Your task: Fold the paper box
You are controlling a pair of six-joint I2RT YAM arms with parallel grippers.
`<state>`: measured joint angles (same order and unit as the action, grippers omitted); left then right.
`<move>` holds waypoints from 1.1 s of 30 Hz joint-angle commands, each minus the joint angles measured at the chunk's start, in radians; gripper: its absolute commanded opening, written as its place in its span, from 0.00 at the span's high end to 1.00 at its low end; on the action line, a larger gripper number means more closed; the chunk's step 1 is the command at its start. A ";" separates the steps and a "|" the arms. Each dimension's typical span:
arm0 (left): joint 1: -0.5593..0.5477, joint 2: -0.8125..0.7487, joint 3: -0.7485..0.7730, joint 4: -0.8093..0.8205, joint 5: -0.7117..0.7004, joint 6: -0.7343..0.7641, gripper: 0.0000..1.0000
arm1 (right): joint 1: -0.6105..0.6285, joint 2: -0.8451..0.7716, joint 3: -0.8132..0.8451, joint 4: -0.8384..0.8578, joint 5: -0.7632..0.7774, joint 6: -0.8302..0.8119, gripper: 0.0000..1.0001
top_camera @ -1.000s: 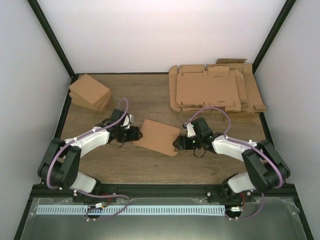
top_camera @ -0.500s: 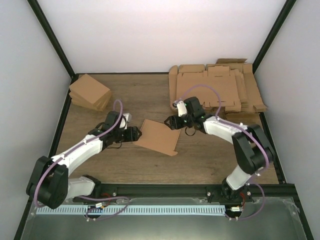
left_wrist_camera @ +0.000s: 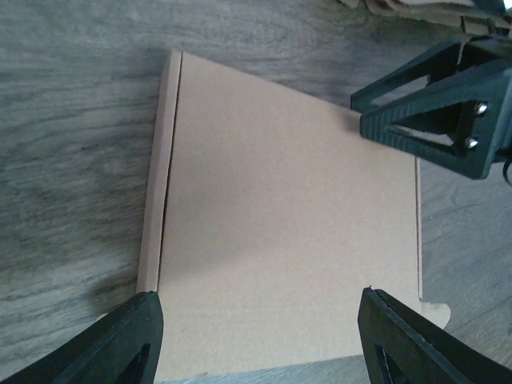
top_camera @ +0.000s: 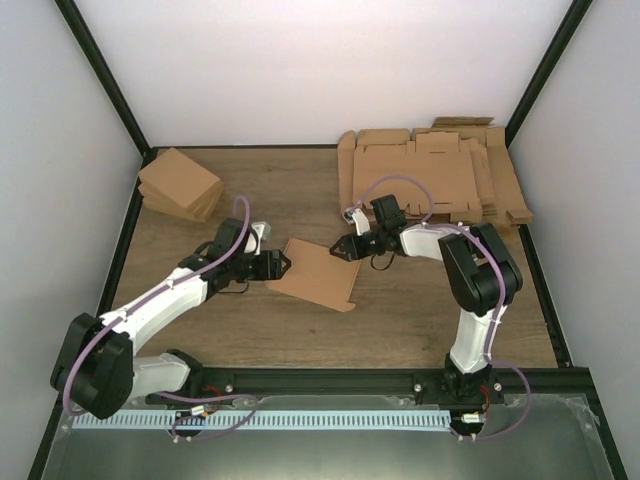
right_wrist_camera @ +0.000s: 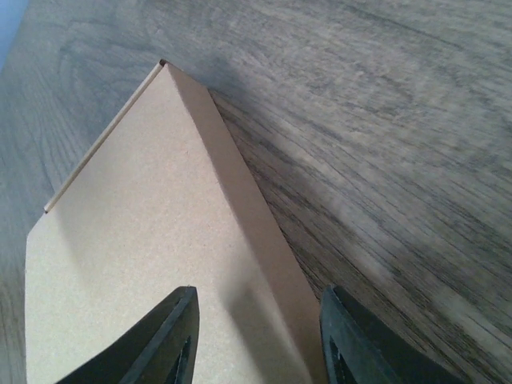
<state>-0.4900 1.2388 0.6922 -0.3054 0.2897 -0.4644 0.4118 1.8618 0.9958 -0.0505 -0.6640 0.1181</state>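
Probably light and flimsy, the paper box [top_camera: 318, 274] creases easily; pinch its edges. Left pincer [top_camera: 281, 265] and right pincer [top_camera: 344, 247] gape open.

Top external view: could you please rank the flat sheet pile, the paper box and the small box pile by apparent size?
Largest: the flat sheet pile.
Then the paper box and the small box pile, which look about alike. The pile sits farther from the camera, so I would not rank them.
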 commanded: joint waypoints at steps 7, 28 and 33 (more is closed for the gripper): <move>-0.009 -0.021 0.094 -0.055 -0.055 0.010 0.30 | -0.012 0.083 0.083 -0.022 -0.076 -0.013 0.66; -0.031 -0.161 0.147 -0.130 0.126 -0.012 0.30 | -0.091 0.208 0.142 -0.060 -0.100 0.040 0.82; -0.035 -0.176 0.081 -0.093 0.158 -0.020 0.30 | -0.109 0.232 0.142 -0.051 -0.090 0.054 0.82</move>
<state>-0.5190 1.0760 0.8108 -0.4297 0.3897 -0.4721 0.3374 2.0338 1.1309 -0.0658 -0.8593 0.1604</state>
